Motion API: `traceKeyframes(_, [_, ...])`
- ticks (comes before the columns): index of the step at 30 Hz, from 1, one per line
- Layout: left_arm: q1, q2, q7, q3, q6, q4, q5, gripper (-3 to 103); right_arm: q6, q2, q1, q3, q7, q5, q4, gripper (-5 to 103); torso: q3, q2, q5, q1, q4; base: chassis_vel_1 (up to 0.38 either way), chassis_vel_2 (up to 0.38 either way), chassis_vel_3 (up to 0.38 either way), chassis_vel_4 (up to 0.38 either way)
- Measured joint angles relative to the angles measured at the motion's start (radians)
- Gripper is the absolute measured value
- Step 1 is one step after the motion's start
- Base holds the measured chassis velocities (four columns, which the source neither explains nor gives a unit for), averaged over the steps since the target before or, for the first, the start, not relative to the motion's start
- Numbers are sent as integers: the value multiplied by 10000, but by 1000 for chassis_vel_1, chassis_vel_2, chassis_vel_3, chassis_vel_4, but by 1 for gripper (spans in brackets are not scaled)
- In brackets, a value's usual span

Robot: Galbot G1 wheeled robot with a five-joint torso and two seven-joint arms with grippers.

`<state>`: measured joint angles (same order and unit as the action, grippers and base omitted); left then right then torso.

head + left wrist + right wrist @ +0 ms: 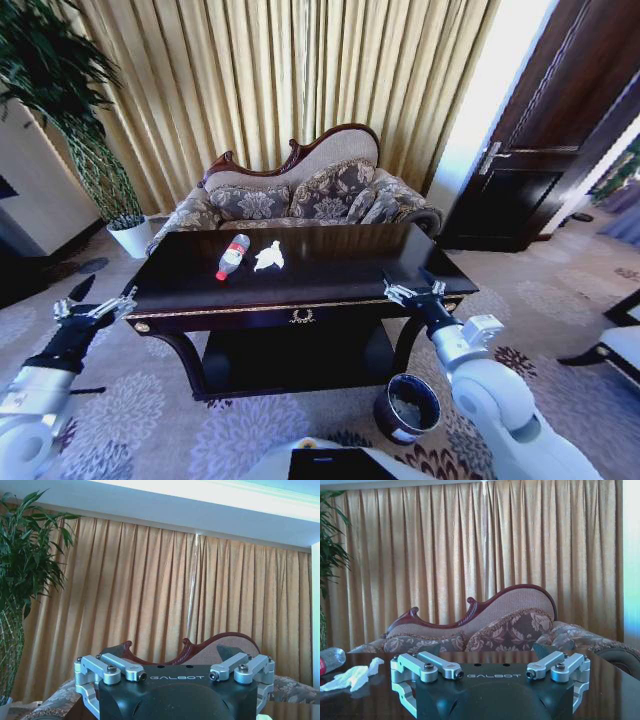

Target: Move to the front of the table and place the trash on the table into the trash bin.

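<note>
I stood before the large dark glossy wooden desk (300, 285) — nothing binned yet. The clear plastic red-capped bottle (232, 256) and crumpled white tissue (268, 258) lay mid-desk, well apart from both hands. My right hand (414, 291) hovered open at the desk's corner, my left hand (95, 308) open beside it (idle). The small dark round bin (407, 408) waited below.

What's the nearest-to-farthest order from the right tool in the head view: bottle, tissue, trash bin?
From the right tool, at the table's front right corner:
1. Trash bin, on the floor just below it.
2. Tissue, on the tabletop toward the robot's left.
3. Bottle, just beyond the tissue, farther left.
</note>
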<state>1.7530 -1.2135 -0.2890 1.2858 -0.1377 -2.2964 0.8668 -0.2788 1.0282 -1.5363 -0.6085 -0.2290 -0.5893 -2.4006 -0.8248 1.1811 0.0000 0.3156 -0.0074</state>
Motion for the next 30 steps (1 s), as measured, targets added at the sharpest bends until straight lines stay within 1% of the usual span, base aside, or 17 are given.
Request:
traceKeyframes(5, [-29,12,-3,16,-18,-5,-5,100,0,-46,45,32,7,-76,-138,100,0,0,0,0,0,0,0,0,0])
traceKeyframes(15, [-8,-36,-58,32,-31,-71,-7,100,-70,-227,-132,-95,7,-660,-886,100,0,0,0,0,-1,0,0,0,0])
traceKeyframes(30, [112,-120,-179,69,-23,-120,-16,100,-103,-264,-459,-151,17,-622,-1020,100,1,0,0,0,0,0,0,0,0])
